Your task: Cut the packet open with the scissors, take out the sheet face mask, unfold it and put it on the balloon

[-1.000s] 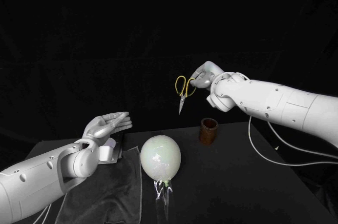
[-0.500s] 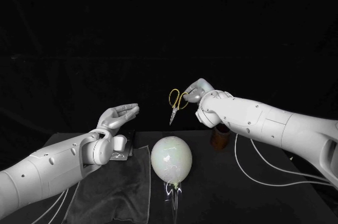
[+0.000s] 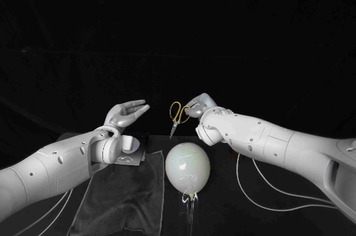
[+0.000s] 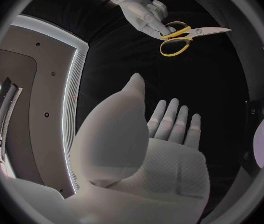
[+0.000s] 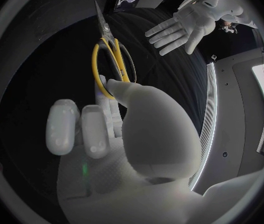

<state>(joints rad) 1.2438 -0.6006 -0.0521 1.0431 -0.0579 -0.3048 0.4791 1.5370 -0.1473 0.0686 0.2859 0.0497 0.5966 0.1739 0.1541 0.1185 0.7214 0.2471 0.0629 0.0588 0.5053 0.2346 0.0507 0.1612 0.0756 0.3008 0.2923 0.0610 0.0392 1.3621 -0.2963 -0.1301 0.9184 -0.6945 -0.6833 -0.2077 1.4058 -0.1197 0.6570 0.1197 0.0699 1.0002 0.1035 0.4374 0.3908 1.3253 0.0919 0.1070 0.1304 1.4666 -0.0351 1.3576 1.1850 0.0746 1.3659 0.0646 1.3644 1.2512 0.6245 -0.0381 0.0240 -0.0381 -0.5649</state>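
scissors (image 3: pixel 174 124): yellow handles, aloft, blades down | balloon (image 3: pixel 187 166): pale, inflated, lying flat

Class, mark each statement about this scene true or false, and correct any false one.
1. The right hand holds the yellow-handled scissors. True.
2. The left hand grips the balloon. False: the left hand is raised and empty, fingers apart; the balloon lies below it, untouched.
3. The scissors hang with their blades pointing downward. True.
4. A sheet mask already covers the balloon. False: its surface is bare.
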